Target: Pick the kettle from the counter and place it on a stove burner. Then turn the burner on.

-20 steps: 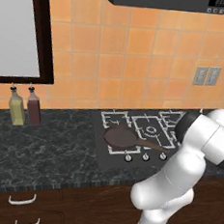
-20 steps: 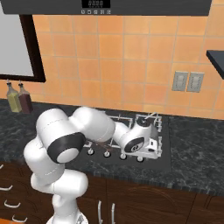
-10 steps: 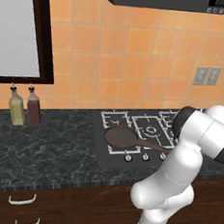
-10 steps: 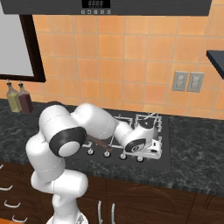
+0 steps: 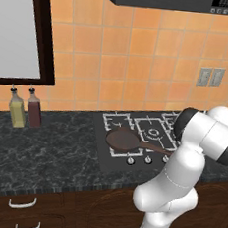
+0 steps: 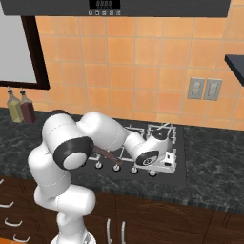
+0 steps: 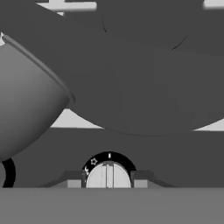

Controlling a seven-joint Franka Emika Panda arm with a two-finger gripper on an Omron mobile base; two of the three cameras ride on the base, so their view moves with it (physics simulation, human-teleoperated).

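My gripper (image 7: 108, 183) points down at a small silver stove knob (image 7: 108, 175). One dark fingertip (image 7: 75, 181) presses each side of it, so the gripper is shut on the knob. The knob's stripe lines up with the mark at the top of its black dial. Just beyond the knob, the dull-grey rounded kettle (image 7: 144, 87) looms large over pale grate bars (image 7: 74, 119) of the stove burner. In the right base view the white hand (image 6: 164, 163) hangs low over the front right of the black cooktop (image 6: 180, 175). My arm (image 5: 202, 137) covers that corner in the left base view.
A brown frying pan (image 5: 123, 139) lies on the left burners, its handle reaching right toward my arm. More silver knobs (image 6: 116, 167) line the cooktop's front. Two bottles (image 5: 25, 108) stand at the wall on the black speckled counter (image 5: 43, 153).
The arm's upper part has shifted slightly left in the left base view. The hand has stayed low at the stove's front right.
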